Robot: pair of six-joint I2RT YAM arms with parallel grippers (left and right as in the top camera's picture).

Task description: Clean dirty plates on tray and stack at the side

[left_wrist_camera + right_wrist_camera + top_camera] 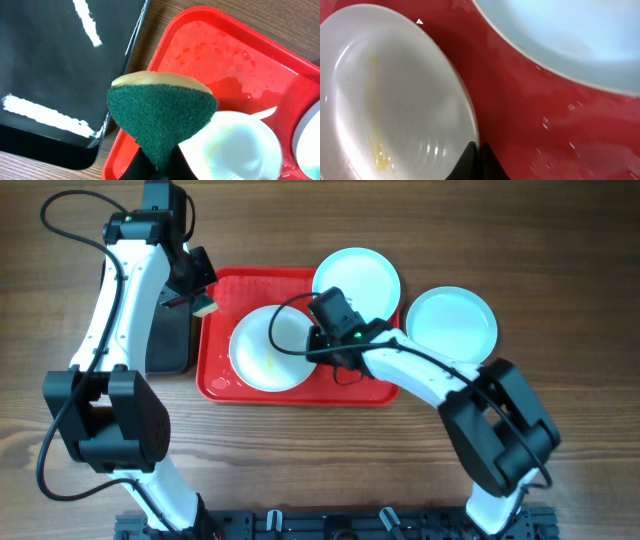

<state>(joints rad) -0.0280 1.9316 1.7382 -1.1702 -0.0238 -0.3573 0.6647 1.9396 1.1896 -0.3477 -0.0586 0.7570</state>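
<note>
Sponge [160, 120] in left hand [156, 169]; right hand [476, 162] pinches plate [395, 100] rim; tray [300, 396] lengthwise left-right.

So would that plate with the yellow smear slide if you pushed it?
Probably yes: the tray looks wet with droplets, so the plate would likely skate easily. It looks smooth and glossy, so it is probably slippery to grip too. It is wide and shallow, so it shouldn't tip or roll.

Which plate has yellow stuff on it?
The plate flat inside the tray. The corner plate and table plate look clean.
</note>
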